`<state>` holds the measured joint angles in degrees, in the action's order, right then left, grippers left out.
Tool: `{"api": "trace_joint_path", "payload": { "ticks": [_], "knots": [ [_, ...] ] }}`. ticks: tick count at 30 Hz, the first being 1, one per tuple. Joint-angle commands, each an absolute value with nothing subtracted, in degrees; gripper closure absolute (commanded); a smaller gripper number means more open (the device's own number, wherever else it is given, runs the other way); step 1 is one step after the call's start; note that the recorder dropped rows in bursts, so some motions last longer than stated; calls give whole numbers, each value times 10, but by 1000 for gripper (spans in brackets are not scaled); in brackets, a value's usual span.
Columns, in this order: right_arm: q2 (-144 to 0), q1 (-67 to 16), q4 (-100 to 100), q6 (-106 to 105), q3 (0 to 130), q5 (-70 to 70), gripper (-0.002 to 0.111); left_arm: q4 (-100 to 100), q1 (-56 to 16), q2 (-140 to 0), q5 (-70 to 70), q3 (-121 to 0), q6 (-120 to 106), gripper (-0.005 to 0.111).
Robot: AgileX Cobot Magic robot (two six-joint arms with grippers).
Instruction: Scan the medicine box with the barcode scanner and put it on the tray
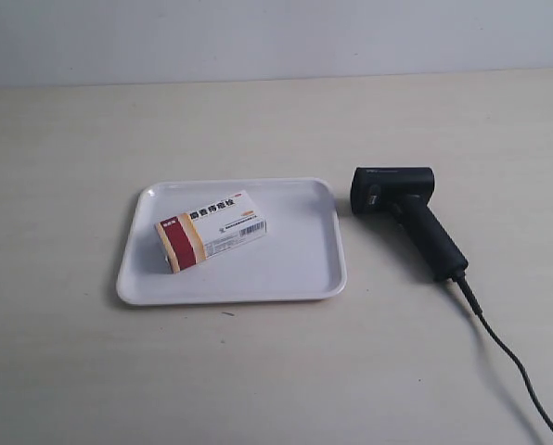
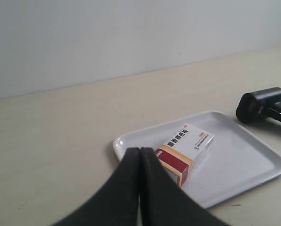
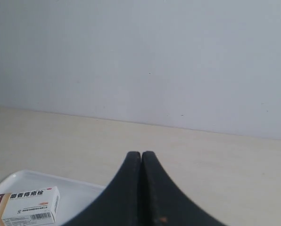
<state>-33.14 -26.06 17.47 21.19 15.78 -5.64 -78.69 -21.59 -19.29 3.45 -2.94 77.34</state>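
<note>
The medicine box [image 1: 211,231] lies flat inside the white tray [image 1: 295,269], its red and orange end toward the tray's left side. The black barcode scanner [image 1: 406,217] lies on the table just right of the tray, cable trailing toward the lower right. Neither arm shows in the exterior view. In the left wrist view my left gripper [image 2: 140,150] is shut and empty, above the tray's near corner [image 2: 124,143], close to the box [image 2: 185,149]; the scanner head [image 2: 260,104] shows beyond. My right gripper [image 3: 141,154] is shut and empty, with the box [image 3: 27,205] and tray [image 3: 79,193] off to one side.
A pale wooden table [image 1: 91,139] carries everything, with a plain white wall [image 1: 276,37] behind it. The scanner's black cable [image 1: 518,371] runs across the table to the lower right corner of the exterior view.
</note>
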Motion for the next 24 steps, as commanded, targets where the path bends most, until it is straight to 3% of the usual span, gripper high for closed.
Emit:
{"api": "trace_joint_path", "payload": {
  "ticks": [1,4,11,16,18,20,22,24],
  "knots": [
    [-329,-259,175,210,157,-58,108,-810,-218,-177,20,-27,761,106],
    [-329,-259,175,210,157,-58,108,-816,-193,-141,-5,-19,761,106],
    [-329,-259,175,210,157,-58,108,-818,-36,-3,-17,0,767,106],
    [-329,-259,175,210,157,-58,108,-818,1,0,4,0,767,106],
    [-329,-259,175,210,157,-58,108,-728,1,0,-9,0,666,106],
    [-329,-259,175,210,157,-58,108,-334,1,0,-52,0,272,106],
    [-329,-259,175,210,157,-58,108,-79,1,0,-83,0,9,106],
    [-329,-259,175,210,157,-58,108,-24,1,0,-107,0,-54,106]
  ]
}}
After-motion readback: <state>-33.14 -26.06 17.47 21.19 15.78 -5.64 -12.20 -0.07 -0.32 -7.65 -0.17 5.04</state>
